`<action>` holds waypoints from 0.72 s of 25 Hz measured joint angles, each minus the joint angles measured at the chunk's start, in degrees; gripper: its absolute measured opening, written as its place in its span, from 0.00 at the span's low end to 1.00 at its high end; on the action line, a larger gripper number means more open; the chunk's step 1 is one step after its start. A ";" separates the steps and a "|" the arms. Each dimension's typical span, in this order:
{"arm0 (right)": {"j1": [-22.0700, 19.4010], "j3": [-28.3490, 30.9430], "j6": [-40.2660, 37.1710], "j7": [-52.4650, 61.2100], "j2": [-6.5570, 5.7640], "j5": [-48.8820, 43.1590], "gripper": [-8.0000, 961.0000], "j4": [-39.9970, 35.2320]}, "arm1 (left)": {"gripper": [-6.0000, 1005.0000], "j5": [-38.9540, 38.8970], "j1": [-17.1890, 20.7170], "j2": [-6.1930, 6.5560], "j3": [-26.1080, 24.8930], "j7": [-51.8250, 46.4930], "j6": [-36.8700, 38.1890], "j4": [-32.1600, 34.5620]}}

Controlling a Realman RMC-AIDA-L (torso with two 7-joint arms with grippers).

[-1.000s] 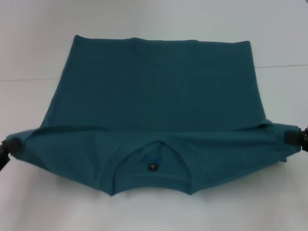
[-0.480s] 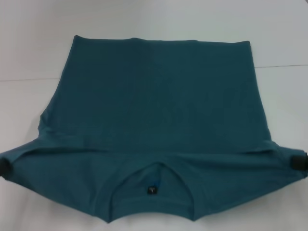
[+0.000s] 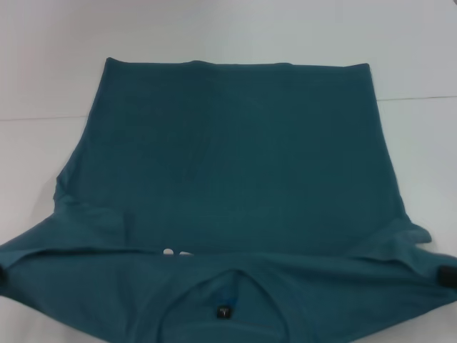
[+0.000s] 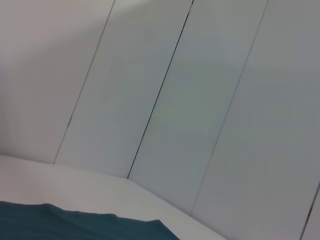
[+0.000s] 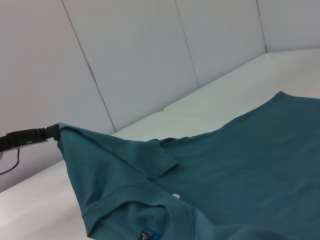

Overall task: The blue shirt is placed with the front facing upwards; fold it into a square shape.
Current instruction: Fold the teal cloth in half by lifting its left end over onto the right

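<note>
White tabletop (image 3: 43, 64) fills the head view, and the blue shirt (image 3: 235, 164) lies spread on it. Its near edge is lifted, left tool (image 3: 2, 275) pinching one corner, right tool (image 3: 446, 276) the other. A small dark neck label (image 3: 225, 311) shows (too small to read). Left wrist view: wall panels, a strip of shirt. Right wrist view: the left tool pinches a raised shirt corner.

blue shirt (image 3: 235, 164): soft matt cloth, faintly creased
neck label (image 3: 224, 311): dark woven patch inside the shirt's collar
table (image 3: 50, 57): smooth matt white
</note>
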 joint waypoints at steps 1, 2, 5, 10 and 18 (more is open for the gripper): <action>-0.24 -0.25 -0.01 -0.21 0.04 0.00 0.04 0.02 | 0.04 -0.06 0.26 0.08 -0.01 0.14 0.17 0.11; -0.59 -0.72 -0.03 -0.50 0.10 0.00 0.04 0.07 | 0.04 -0.23 0.51 0.23 -0.02 0.46 0.40 0.52; -1.55 -2.17 -0.08 -1.13 0.24 0.24 0.04 0.19 | 0.04 -0.81 1.21 0.94 -0.01 2.38 1.59 2.65; -4.05 -4.40 -0.13 -2.39 0.29 2.32 0.05 0.47 | 0.04 -1.10 1.99 2.52 0.04 4.63 2.74 6.49; -7.72 -6.59 -0.14 -4.01 0.21 4.49 0.05 0.57 | 0.03 -0.75 3.88 2.54 1.01 7.87 6.29 7.59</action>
